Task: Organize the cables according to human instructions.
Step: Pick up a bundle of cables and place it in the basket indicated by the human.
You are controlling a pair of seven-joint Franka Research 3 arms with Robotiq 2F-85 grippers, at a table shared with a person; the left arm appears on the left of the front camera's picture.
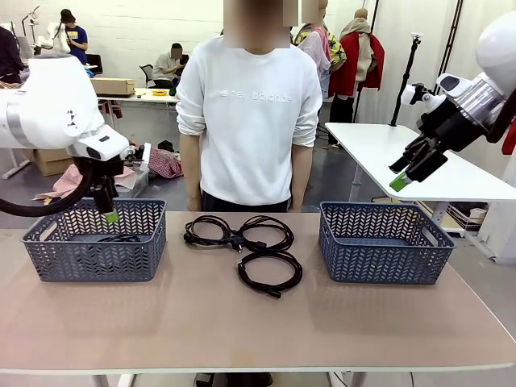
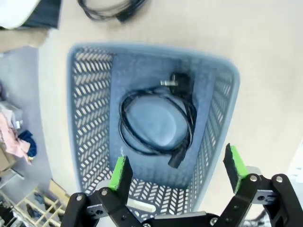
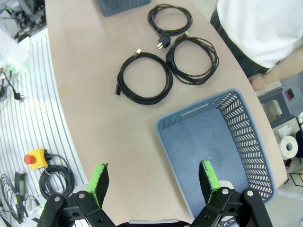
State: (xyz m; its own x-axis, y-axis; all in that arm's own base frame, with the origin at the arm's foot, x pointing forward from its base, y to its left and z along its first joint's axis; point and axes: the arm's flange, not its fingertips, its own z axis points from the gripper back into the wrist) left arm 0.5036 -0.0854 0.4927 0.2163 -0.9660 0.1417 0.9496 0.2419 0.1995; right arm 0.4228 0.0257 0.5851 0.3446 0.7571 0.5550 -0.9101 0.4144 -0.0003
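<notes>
the left end effector (image 2: 177, 166) hung released above the left basket (image 2: 90, 123), where one coiled cable (image 2: 182, 84) lay flat. the right end effector (image 3: 152, 172), fingers spread, hovered over the right basket (image 3: 248, 142). three more cables (image 3: 191, 81) lay on the tabletop (image 3: 94, 123) between the baskets, two side by side and a third coil (image 3: 142, 100) nearer the robot.

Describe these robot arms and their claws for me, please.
Both arms are smooth, rounded white shells: left arm, right arm. Each ends in a black two-finger gripper, left gripper, right gripper, with bright green pads. A thick black hose loops off the left arm.
</notes>
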